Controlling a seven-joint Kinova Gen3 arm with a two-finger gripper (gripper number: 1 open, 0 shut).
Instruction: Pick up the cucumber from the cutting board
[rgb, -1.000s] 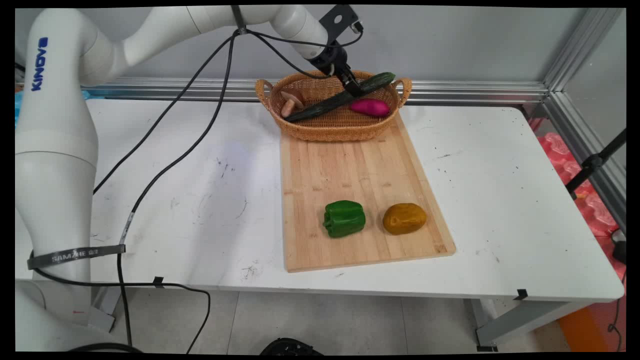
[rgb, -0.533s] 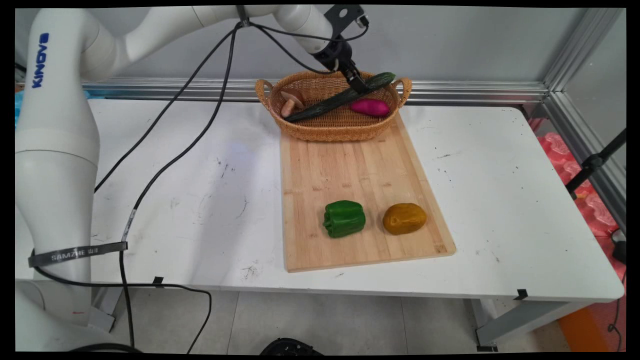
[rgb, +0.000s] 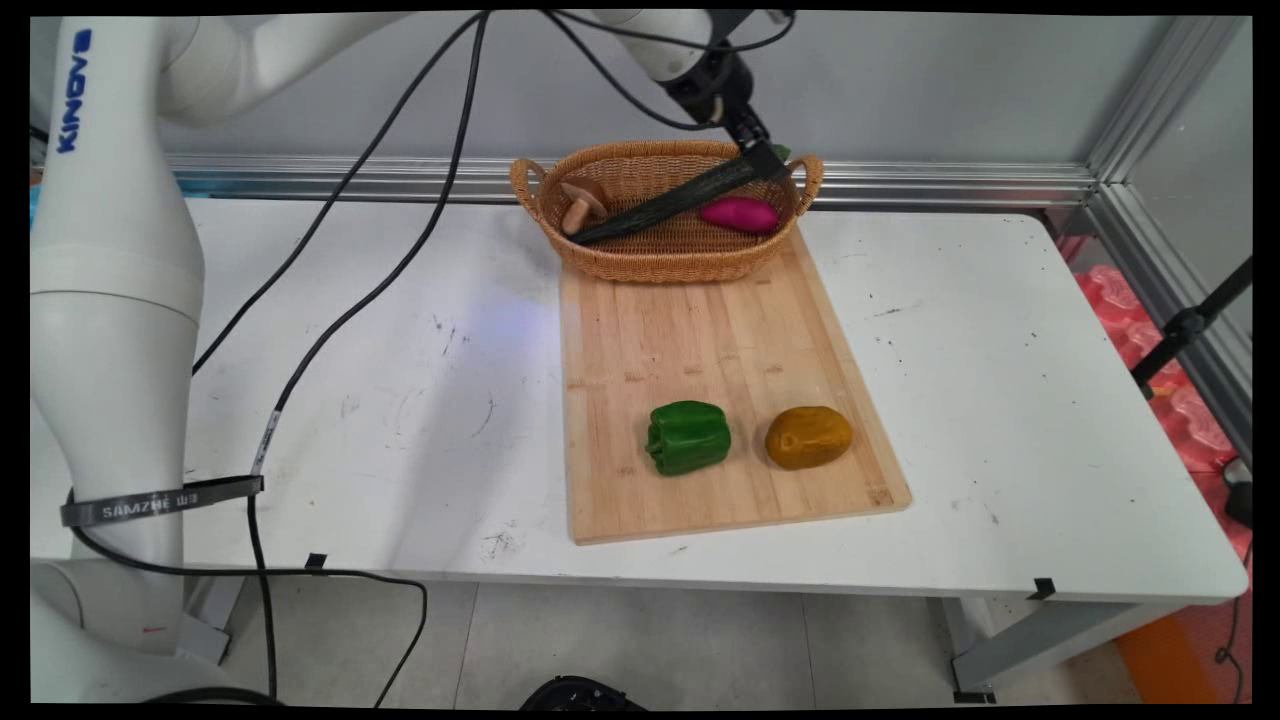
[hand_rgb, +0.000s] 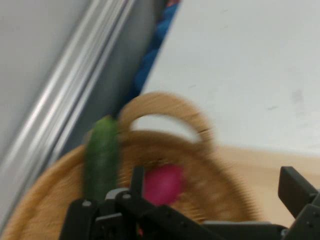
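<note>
My gripper hangs over the right rim of a wicker basket, just above the upper right end of a long green cucumber. The cucumber lies slantwise across the basket, its tip resting on the rim by the right handle. In the hand view the gripper is open with nothing between its fingers; the cucumber runs off to the left of them. A magenta sweet potato and a brown mushroom also lie in the basket, whose handle arches ahead.
The basket stands on the far end of a wooden cutting board. A green bell pepper and a brownish-yellow potato sit on the board's near end. Black cables hang from the arm over the table's left half.
The gripper has risen and shifted right, from the cucumber's middle to above its right end. The cucumber stays lying across the basket.
</note>
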